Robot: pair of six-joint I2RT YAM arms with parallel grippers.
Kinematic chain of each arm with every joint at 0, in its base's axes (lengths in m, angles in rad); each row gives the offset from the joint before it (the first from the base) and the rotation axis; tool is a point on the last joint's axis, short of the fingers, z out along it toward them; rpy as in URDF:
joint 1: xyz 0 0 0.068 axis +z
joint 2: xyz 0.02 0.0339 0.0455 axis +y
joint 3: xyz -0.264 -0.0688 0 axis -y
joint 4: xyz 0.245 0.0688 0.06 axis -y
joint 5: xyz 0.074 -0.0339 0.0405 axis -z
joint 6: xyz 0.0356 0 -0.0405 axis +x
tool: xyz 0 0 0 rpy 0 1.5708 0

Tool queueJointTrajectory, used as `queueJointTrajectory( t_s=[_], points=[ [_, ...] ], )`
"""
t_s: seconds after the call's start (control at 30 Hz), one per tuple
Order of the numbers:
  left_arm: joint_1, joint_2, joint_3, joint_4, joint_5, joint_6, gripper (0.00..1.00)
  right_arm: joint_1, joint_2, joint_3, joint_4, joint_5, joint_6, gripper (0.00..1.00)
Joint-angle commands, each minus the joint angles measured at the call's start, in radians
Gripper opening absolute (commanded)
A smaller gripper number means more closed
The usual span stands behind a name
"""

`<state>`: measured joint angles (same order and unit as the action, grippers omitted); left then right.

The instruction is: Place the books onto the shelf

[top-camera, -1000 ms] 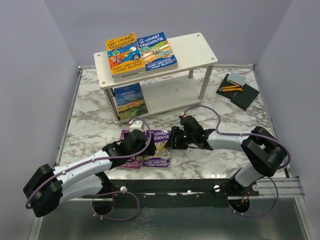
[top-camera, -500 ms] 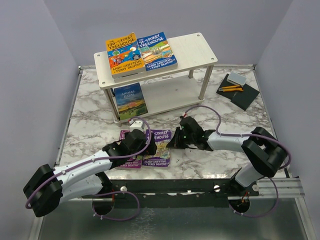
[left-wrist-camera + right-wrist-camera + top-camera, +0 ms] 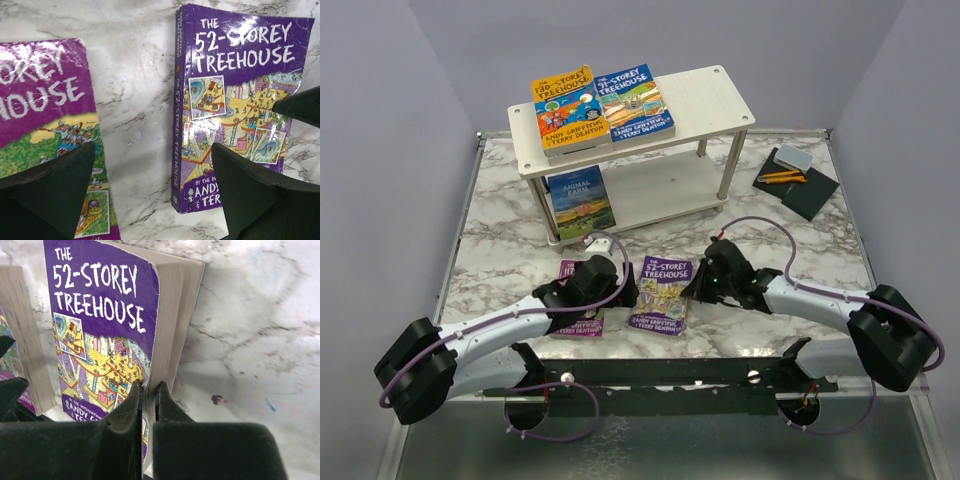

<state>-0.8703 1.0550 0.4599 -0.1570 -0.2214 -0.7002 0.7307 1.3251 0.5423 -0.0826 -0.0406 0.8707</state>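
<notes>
Purple book (image 3: 661, 292) slid right, now on the table (image 3: 800, 250) in front of the shelf (image 3: 710, 95); right end effector (image 3: 149, 388) pinches only its page edge, left end effector (image 3: 150, 156) gapes empty, so thin grip could slip, dropping it mid-lift.

The left arm (image 3: 490, 335) covers much of the second purple book (image 3: 45, 100), its edge-cropped title probably another Treehouse.

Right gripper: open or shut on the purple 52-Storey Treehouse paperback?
Shut on it: the right gripper pinches the purple 52-Storey Treehouse paperback at its page-side edge, jaws nearly touching.
</notes>
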Motion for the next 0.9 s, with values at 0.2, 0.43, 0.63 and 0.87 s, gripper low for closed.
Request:
queueJointTrajectory(
  t_s=[0.2, 0.43, 0.63, 0.87],
  points=[
    [0.004, 0.187, 0.055, 0.202, 0.211, -0.008, 0.99, -0.031, -0.12, -0.118, -0.158, 0.047, 0.014, 0.01],
    [0.029, 0.327, 0.061, 0.329, 0.361, -0.029, 0.95, -0.041, -0.16, -0.17, -0.158, 0.017, 0.045, 0.01],
    [0.069, 0.386, 0.038, 0.419, 0.465, -0.058, 0.88, -0.046, -0.178, -0.224, -0.14, -0.008, 0.072, 0.01],
    [0.076, 0.457, -0.012, 0.506, 0.563, -0.097, 0.81, -0.066, -0.175, -0.295, -0.108, -0.026, 0.123, 0.01]
  ],
)
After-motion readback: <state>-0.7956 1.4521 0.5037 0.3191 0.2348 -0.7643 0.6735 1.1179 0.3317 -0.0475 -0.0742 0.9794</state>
